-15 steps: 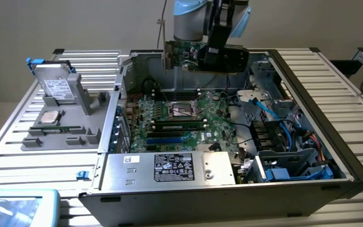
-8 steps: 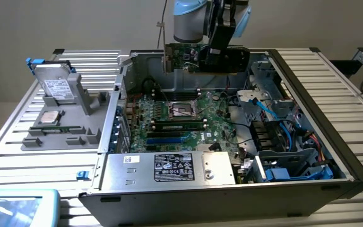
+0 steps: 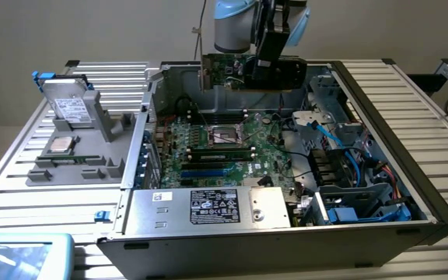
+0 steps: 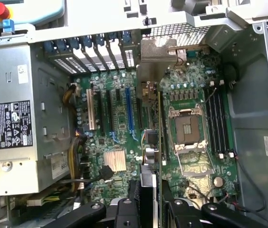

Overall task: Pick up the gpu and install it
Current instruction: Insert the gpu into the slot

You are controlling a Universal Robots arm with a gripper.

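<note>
My gripper (image 3: pixel 260 63) is shut on the gpu (image 3: pixel 228 71) and holds it in the air above the far end of the open computer case (image 3: pixel 410 146). The card's green circuit board shows at the left in the exterior view, and its black cooler (image 3: pixel 286 76) shows at the right. In the wrist view the gpu (image 4: pixel 149 142) stands edge-on between my black fingers (image 4: pixel 127 213), silver end bracket (image 4: pixel 154 54) leading. It hangs over the motherboard (image 4: pixel 115 137), between the blue expansion slot (image 4: pixel 128 111) and the empty processor socket (image 4: pixel 187 124). The card is clear of the board.
A boxed power supply (image 3: pixel 216 207) fills the near end of the case. Drive bays with blue cables (image 3: pixel 349 175) line the exterior view's right side. On the left, a grey tray (image 3: pixel 91 166) holds a hard drive (image 3: pixel 72 108), a processor and a memory stick. A pendant's red button (image 4: pixel 0 9) lies by the case's near left corner.
</note>
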